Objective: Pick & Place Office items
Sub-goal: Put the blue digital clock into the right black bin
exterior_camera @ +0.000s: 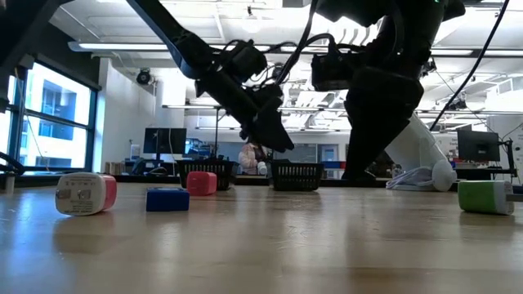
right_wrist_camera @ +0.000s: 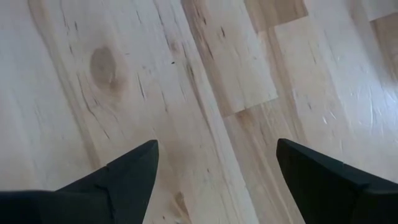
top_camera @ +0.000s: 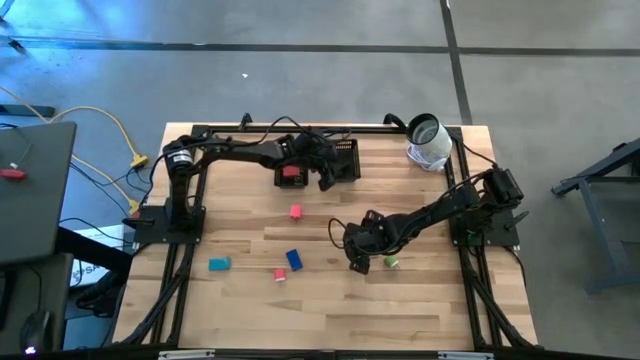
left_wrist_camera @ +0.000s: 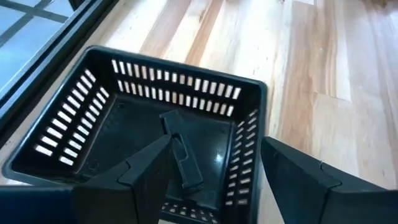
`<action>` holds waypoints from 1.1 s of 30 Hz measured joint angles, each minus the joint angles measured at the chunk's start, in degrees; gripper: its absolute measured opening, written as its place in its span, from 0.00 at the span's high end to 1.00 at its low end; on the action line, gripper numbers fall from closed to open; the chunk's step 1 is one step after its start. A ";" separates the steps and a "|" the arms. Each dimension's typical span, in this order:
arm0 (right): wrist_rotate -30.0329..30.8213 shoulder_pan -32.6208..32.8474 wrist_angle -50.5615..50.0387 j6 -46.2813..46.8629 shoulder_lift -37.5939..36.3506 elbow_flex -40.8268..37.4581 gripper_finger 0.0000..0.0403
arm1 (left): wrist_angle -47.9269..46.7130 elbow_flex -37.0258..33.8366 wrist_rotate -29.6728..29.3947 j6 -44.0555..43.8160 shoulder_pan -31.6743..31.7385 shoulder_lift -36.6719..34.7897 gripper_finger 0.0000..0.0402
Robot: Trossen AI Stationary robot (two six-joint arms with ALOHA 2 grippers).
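Black piece [left_wrist_camera: 183,152] in tray [left_wrist_camera: 62,134], below jaws

No legible text or labels.

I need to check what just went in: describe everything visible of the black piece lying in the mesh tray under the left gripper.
The black piece is a slim, flat bar that looks like matte plastic, with stepped edges along its length. It lies flat and diagonal on the glossy floor of the black mesh tray, apart from the slotted walls. The left gripper hangs above it with jaws open, not touching it.
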 joint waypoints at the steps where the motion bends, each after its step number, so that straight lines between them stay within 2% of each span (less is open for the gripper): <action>1: 0.04 0.02 -0.08 0.00 0.00 0.00 0.22 | -0.04 0.01 -0.38 0.79 -0.38 -0.49 0.41; 5: 0.52 0.02 -1.64 0.01 0.00 0.00 0.22 | -3.12 0.04 -5.48 4.75 -2.28 -4.26 0.41; 10: 2.43 0.02 -3.59 0.19 0.00 0.00 0.22 | -11.40 0.09 -10.84 4.69 -4.39 -10.22 0.41; 18: 3.36 -0.22 -3.31 -0.56 0.00 0.00 0.22 | -24.73 0.09 -11.12 -2.41 -8.32 -15.07 0.41; 25: 3.28 -0.20 -1.41 -1.51 0.00 0.00 0.22 | -35.70 0.07 -11.14 -8.29 -12.21 -15.14 0.41; 33: 3.39 -0.24 2.49 -3.35 0.00 0.00 0.22 | -42.51 -0.02 -11.17 -12.94 -14.41 -15.14 0.41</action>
